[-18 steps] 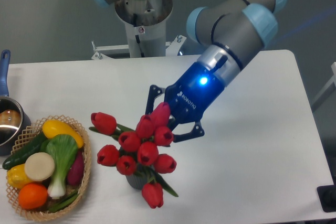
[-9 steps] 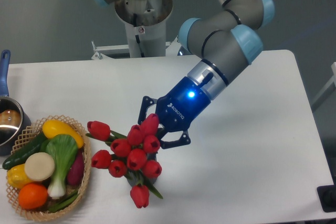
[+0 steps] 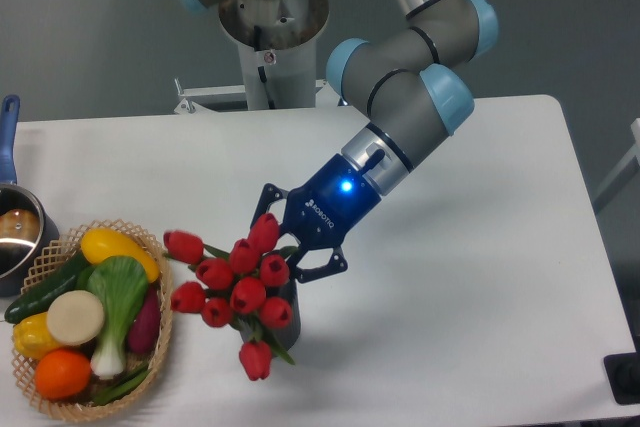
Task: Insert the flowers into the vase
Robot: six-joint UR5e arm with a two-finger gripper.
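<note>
The flowers [image 3: 246, 294], a bunch of red tulip buds with green stems, hang tilted left of the table's middle, near the front. My gripper [image 3: 284, 247] comes in from the upper right and is shut on the flowers at the stems, with its blue wrist light on. The vase [image 3: 289, 313], a small dark grey cylinder, stands right under the bunch. Much of its right side shows beside and below the buds, and its mouth is hidden. One bud [image 3: 255, 359] hangs lowest, in front of the vase.
A woven basket [image 3: 163, 299] of vegetables and fruit sits at the front left, close to the leftmost bud. A steel pot [image 3: 18, 234] with a blue handle is at the left edge. The arm's base [image 3: 270, 22] stands behind the table.
The gripper has carried the flowers left and downward. The bunch now sits lower over the vase and nearer the basket.
</note>
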